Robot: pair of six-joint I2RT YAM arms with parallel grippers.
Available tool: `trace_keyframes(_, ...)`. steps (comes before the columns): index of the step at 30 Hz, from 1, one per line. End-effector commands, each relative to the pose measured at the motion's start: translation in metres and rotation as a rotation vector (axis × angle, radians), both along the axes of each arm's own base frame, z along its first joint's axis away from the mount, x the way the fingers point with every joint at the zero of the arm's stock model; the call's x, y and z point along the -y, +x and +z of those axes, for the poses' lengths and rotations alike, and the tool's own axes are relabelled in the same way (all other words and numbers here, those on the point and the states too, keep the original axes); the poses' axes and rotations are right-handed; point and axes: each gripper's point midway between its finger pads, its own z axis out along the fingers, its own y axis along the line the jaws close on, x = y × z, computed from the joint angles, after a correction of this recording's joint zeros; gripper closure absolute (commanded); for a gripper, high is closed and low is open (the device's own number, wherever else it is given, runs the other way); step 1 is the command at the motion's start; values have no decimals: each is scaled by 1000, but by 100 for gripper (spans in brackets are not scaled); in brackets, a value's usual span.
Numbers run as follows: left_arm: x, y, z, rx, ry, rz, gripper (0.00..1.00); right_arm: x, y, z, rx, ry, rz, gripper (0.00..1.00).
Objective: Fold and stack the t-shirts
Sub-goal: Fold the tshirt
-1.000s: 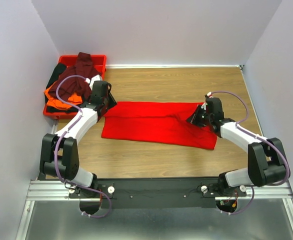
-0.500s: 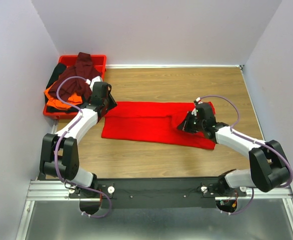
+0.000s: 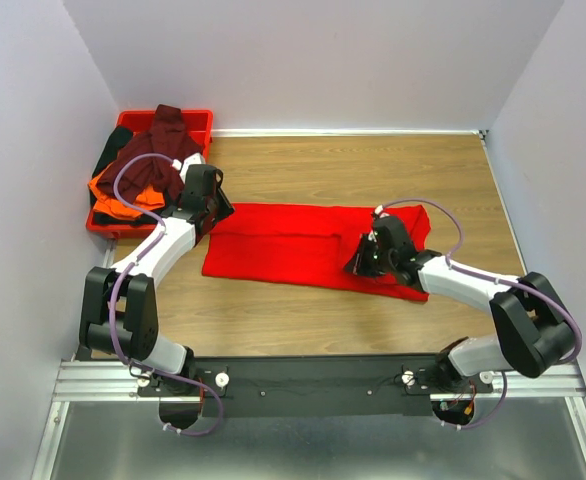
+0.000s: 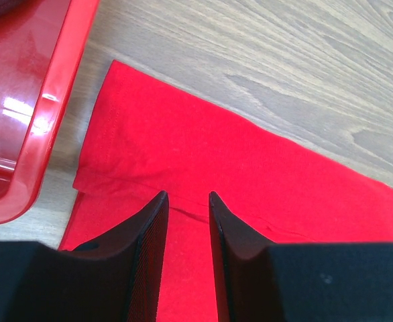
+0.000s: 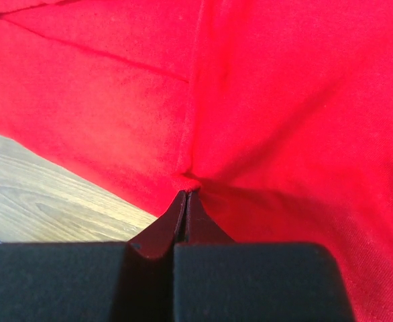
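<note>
The bright red t-shirt (image 3: 283, 250) lies as a long folded strip across the wooden table. My left gripper (image 3: 216, 215) hovers over its left end, jaws slightly apart with flat red cloth (image 4: 216, 147) showing between them (image 4: 186, 198). My right gripper (image 3: 358, 262) is shut on a pinch of the red shirt (image 5: 284, 100) at its fingertips (image 5: 186, 192), holding the right end lifted and drawn over the strip. The dark maroon t-shirt (image 3: 158, 140), orange t-shirt (image 3: 113, 185) and black t-shirt (image 3: 113, 148) are heaped in the red tray.
The rigid red plastic tray (image 3: 201, 118) stands at the back left, its rim (image 4: 42, 121) close beside the shirt's left end. Lilac walls enclose the table at the back and sides. Bare wood (image 5: 42, 201) shows in front of the shirt.
My right gripper has moved left along the shirt, pulling the shirt's right end with it over the strip. My left arm has stayed in place.
</note>
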Motion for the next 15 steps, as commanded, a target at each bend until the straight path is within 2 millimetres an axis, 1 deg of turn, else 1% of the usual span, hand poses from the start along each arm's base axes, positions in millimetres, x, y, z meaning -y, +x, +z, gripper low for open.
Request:
trace_keyframes(1,5,-2,3,12,-7,-26,62,5,-11,-14,-33,-43,-21,99)
trace_keyframes(4,5,-2,1,9,-7,-26,62,7,-16,-18,-39,-57,-20,100)
trace_keyframes(9,5,-2,2,12,-10,-26,62,16,-23,-24,-48,-82,-40,100)
trace_keyframes(13,6,-3,1,9,-10,-27,62,16,-22,-20,-38,-75,-41,99)
trace_keyframes(15,6,-3,0,7,-14,-27,62,13,-20,-19,-34,-74,-35,97)
